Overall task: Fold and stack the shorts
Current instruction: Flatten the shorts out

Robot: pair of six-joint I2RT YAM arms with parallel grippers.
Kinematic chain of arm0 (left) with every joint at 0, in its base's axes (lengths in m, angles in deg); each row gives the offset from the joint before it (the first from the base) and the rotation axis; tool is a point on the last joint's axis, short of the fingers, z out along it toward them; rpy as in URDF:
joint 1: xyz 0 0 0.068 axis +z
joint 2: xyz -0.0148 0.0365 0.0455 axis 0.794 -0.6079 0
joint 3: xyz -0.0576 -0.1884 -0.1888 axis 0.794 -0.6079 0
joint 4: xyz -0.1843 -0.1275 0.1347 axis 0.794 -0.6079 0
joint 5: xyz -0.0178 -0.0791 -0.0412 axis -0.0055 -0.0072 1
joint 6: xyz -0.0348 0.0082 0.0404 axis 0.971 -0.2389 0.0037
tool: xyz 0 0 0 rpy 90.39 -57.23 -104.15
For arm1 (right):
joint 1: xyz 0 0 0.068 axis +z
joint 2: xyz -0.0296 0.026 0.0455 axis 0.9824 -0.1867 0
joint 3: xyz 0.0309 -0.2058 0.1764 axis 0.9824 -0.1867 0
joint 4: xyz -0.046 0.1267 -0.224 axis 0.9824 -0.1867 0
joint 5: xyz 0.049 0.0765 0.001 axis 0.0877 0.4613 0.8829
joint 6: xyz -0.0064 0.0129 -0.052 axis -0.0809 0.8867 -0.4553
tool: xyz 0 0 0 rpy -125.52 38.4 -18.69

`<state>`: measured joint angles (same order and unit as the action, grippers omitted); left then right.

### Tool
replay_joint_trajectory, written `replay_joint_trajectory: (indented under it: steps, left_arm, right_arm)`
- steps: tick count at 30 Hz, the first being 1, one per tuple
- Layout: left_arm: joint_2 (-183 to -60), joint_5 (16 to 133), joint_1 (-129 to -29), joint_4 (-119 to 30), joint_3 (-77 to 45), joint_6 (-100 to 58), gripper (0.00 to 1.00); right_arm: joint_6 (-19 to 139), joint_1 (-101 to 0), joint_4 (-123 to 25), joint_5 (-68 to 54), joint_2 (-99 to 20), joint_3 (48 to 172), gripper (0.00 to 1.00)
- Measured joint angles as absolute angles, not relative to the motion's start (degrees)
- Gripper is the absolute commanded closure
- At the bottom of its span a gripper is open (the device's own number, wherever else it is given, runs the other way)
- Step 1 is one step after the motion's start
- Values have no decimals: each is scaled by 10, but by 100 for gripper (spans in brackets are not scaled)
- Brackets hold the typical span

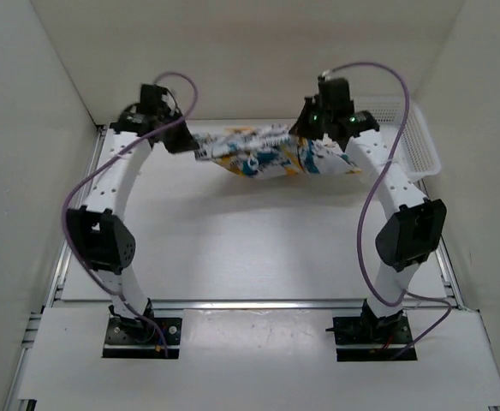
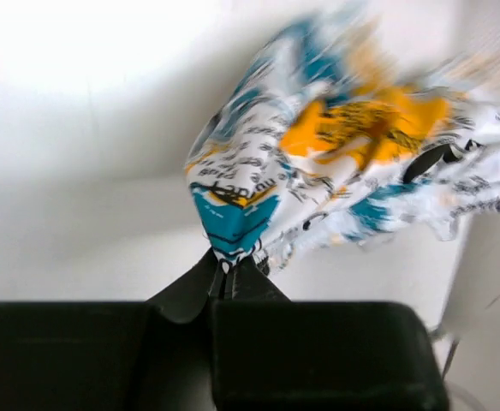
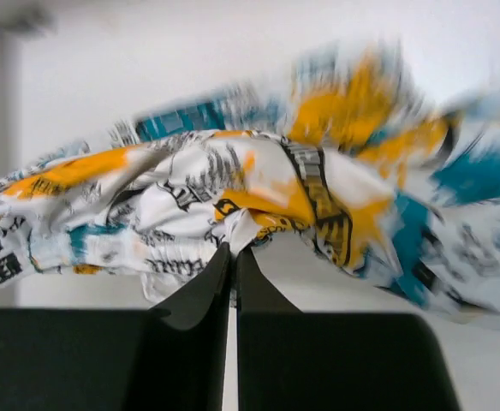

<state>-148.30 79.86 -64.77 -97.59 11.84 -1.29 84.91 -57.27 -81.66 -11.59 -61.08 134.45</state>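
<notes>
Top external view, starting at the left: the left gripper is pinched shut on the left end of the shorts, over the far side of the table. From there the shorts run rightward in a sagging band. Their long axis lies left to right between the two arms, and the middle droops toward the tabletop; I cannot tell whether it touches. Near the right end, the right gripper is clamped on the cloth, and a white mesh basket stands just beyond that arm. Each wrist view agrees, showing the gripper's tips closed on a fold of printed fabric. Neither arm looks nearer to the shorts — they share them evenly, so the coming fold likely depends on both hands moving together across that left-right axis.
</notes>
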Motion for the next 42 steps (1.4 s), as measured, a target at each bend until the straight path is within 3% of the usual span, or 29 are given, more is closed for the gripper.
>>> replay_joint_trajectory:
  steps: [3, 5, 10, 13, 14, 16, 17, 18, 20, 22, 24, 28, 29, 32, 35, 37, 42]
  left_arm:
    - [-1462, 788, -616, -992, 257, -11, 90]
    - [-1414, 785, -607, -987, 288, -9, 90]
    - [-1268, 790, -618, -987, 257, -7, 90]
    - [-1171, 789, -655, -959, 122, 7, 90]
    - [-1143, 787, -676, -950, 65, 16, 84]
    - [-1114, 787, -729, -943, -40, 42, 55]
    - [-1113, 786, -754, -937, -82, 52, 20]
    - [-1121, 786, -782, -931, -128, 68, 12]
    - [-1158, 789, -820, -934, -183, 85, 4]
    - [-1207, 788, -837, -942, -206, 98, 4]
    - [-1229, 779, -834, -950, -207, 102, 6]
    - [-1222, 742, -792, -972, -169, 99, 27]
    - [-1220, 731, -772, -972, -159, 96, 38]
    - [-1216, 710, -703, -972, -149, 88, 46]
    - [-1230, 708, -622, -976, -156, 83, 45]
    - [-1240, 708, -576, -978, -169, 80, 37]
    - [-1240, 716, -518, -993, -191, 70, 30]
  right_arm:
    - [827, -584, -824, -88, -639, 1540, 100]
    - [820, -588, -803, -53, -621, 1590, 100]
    - [811, -581, -760, 3, -526, 1513, 100]
    - [808, -581, -731, 15, -473, 1380, 100]
    - [806, -582, -720, 14, -460, 1324, 100]
    - [804, -590, -717, 10, -445, 1223, 100]
    - [803, -598, -719, 7, -444, 1179, 96]
    - [803, -611, -723, 1, -446, 1138, 74]
    - [806, -643, -746, -22, -451, 1086, 52]
    - [807, -685, -767, -41, -453, 1064, 41]
    - [808, -721, -773, -59, -450, 1063, 40]
    - [807, -732, -773, -81, -417, 1048, 46]
    - [808, -724, -774, -81, -400, 1035, 48]
    - [813, -685, -773, -77, -345, 987, 51]
    - [823, -583, -776, -96, -314, 946, 45]
    - [828, -490, -778, -109, -326, 940, 42]
    - [825, -293, -780, -158, -440, 980, 36]
